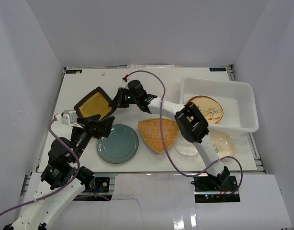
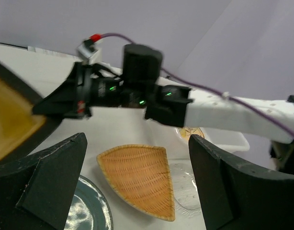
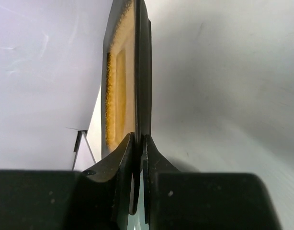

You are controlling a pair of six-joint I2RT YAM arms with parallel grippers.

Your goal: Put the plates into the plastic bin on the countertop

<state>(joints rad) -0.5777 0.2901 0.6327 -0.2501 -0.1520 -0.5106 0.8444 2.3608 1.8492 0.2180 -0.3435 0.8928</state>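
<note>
**Amber plate held at far left; bin lies well to its right.**

The right gripper (image 1: 117, 98) is clamped on the right-hand edge of the amber square plate (image 1: 93, 104), which is held tilted over the left part of the countertop (image 1: 152, 79). The plastic bin (image 1: 247, 112) stands well apart at the far right, with one patterned plate (image 1: 205, 108) inside. In my judgement the carry must run rightward, beyond the orange triangular plate (image 1: 159, 134). The left gripper (image 1: 103, 127), fingers spread and holding nothing, hovers just beside the amber plate.
</note>
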